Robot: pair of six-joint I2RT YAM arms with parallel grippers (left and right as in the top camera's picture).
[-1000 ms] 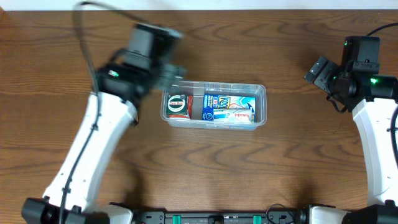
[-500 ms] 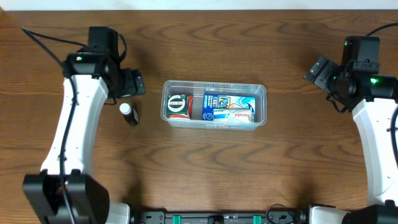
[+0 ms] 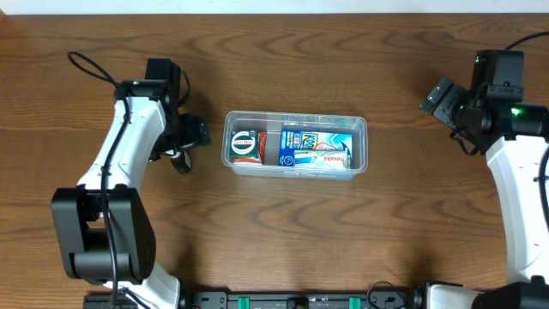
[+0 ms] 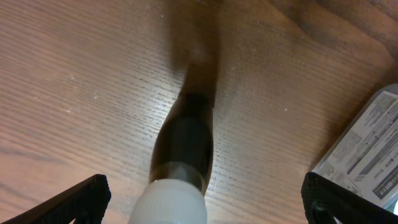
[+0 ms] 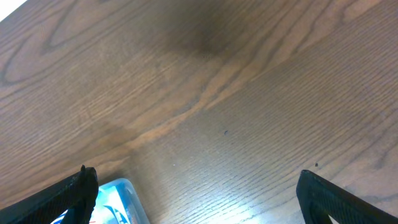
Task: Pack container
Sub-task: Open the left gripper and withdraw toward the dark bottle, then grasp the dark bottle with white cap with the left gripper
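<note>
The clear plastic container sits mid-table and holds a green box with a round logo and several boxes. Its corner shows in the left wrist view and in the right wrist view. A small dark bottle with a white cap stands on the table left of the container. My left gripper is open right over the bottle, whose cap lies between the spread fingers without touching them. My right gripper is open and empty at the far right, its fingers over bare wood.
The wooden table extends around the container. Black cables run behind both arms at the back left and back right.
My left arm swung left away from the container, leaving the bottle standing on the table, then came back right and down so that its open gripper now sits over the bottle. The right arm has not moved.
</note>
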